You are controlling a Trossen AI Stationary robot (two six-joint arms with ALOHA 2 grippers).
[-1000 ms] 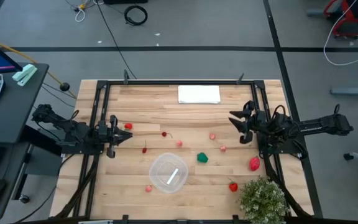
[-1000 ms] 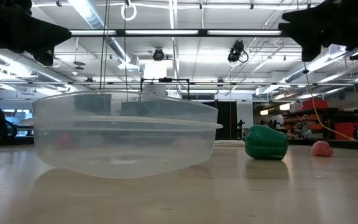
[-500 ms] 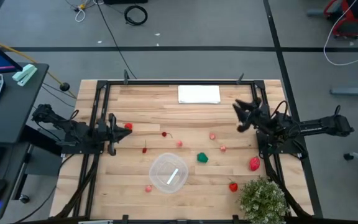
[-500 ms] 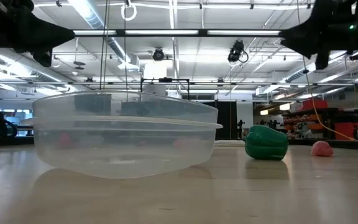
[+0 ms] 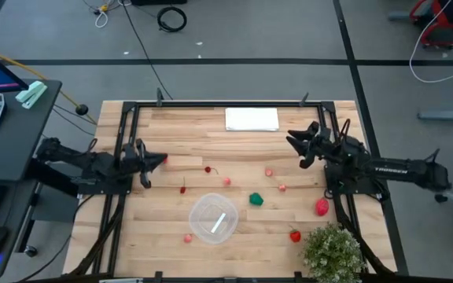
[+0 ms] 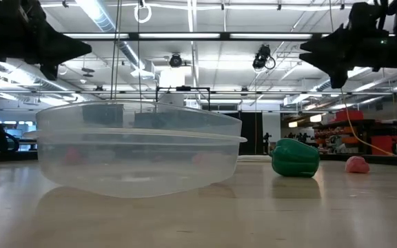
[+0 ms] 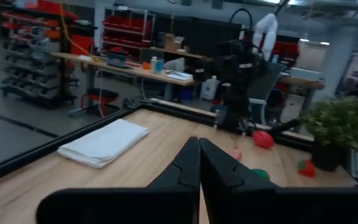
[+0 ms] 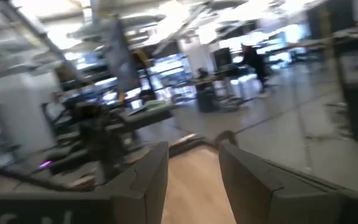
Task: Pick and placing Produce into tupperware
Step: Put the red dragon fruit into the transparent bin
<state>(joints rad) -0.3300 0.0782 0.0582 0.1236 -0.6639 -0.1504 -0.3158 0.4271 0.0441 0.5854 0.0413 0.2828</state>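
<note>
Tupperware: the clear round tupperware [image 5: 213,219] sits empty on the near middle of the table [image 5: 242,141], between the two arms, which looks like a spot either arm could reach

Produce: all of it lies loose on the wood, none in the container; I count ten pieces in the high view

Reds and pinks: nine, with one red [image 5: 162,159] just beside the left gripper, two small reds [image 5: 208,169] left of centre, pinks [image 5: 269,171] through the middle, one pink [image 5: 188,238] near-left of the tupperware, and two larger reds [image 5: 322,207] near right by the plant [image 5: 333,250]

Green: one, the green pepper [image 5: 255,200] just right of the tupperware

Left gripper: left gripper [image 5: 142,155] at the left edge, fingers pressed together on nothing in its wrist view, raised above the wood

Right gripper: right gripper [image 5: 302,146] at the far right, fingers apart and empty, also raised; it points level, past the pink pieces, probably the first pick

White cloth: one folded white cloth [image 5: 252,119] at the far edge, well apart from the produce

Progress: by my reading, nothing placed yet
</note>
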